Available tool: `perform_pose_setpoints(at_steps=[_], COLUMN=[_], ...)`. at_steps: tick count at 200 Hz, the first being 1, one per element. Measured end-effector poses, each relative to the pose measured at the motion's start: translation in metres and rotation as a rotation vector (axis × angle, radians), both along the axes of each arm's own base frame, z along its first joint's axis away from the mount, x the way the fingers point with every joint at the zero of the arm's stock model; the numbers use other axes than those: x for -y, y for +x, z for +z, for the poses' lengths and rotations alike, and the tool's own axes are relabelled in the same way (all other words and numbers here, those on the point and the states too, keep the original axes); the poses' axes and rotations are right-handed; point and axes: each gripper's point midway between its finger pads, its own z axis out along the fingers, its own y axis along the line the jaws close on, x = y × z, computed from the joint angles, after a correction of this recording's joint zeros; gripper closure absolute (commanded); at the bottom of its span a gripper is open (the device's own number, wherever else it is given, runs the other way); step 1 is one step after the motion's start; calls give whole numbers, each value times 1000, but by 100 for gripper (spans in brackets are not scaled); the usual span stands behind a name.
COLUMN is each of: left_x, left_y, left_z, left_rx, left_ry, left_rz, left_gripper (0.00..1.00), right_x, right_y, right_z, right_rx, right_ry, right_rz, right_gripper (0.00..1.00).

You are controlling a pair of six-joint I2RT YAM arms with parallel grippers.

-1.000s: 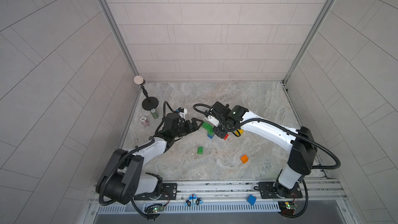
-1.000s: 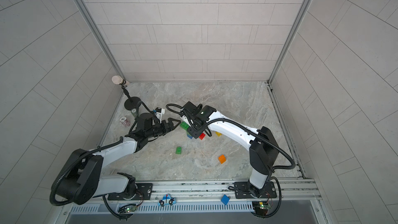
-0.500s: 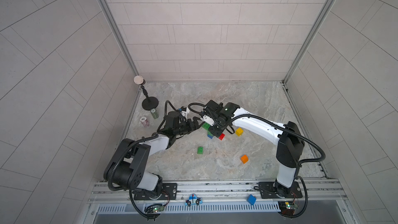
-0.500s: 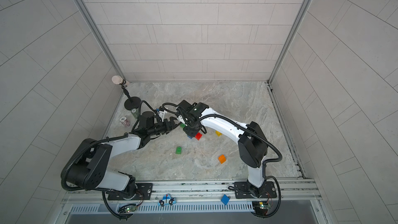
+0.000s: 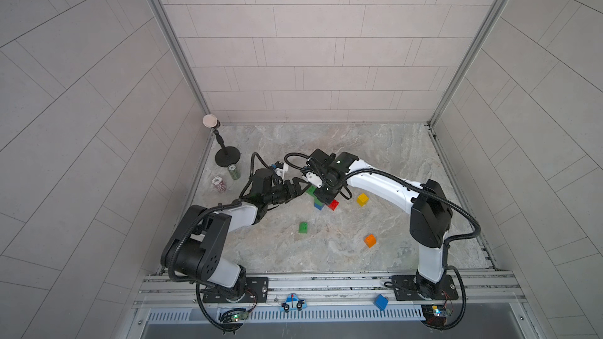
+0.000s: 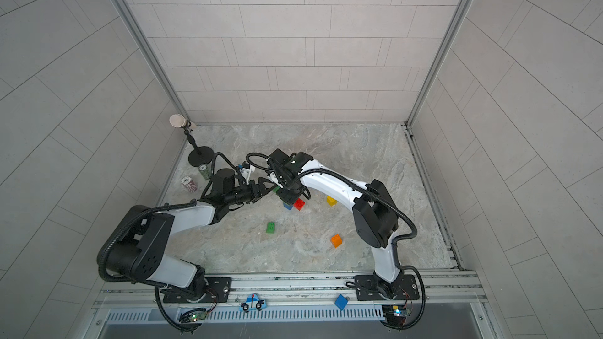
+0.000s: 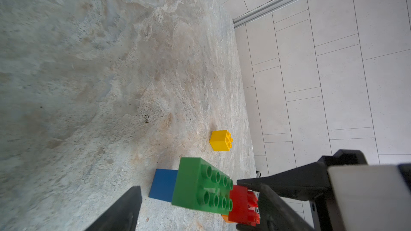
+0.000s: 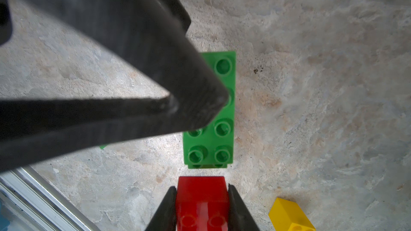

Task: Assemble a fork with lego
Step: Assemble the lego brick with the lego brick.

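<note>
Right gripper (image 8: 201, 186) clenched on red brick (image 8: 201, 207), left gripper (image 7: 186, 185) open.
Pressing down could skid the seemingly unheld green brick (image 8: 222, 130) sideways.

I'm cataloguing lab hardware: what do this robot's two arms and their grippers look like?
The left arm and right arm both have white links with black joint housings and black ribbed cable conduit looping alongside. The left gripper and right gripper have matte black wedge-shaped fingers. A small green light glows on the right wrist.
</note>
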Motion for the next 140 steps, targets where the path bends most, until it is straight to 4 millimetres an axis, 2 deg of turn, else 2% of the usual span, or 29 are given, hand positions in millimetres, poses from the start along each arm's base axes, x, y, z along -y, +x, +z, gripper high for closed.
perform_pose_setpoints(at_steps=[71,140], left_x=[3,7], left_y=[-2,-3], left_z=[-6,-8], left_rx=[-18,-23], left_ry=[-2,-4], left_rz=[-13,-29], left_gripper=[20,23], right_x=[-4,-4], right_y=[3,3], right_z=[3,-8], right_rx=[6,-10], right_ry=[10,-10], right_rz=[8,13], right_gripper=[100,100])
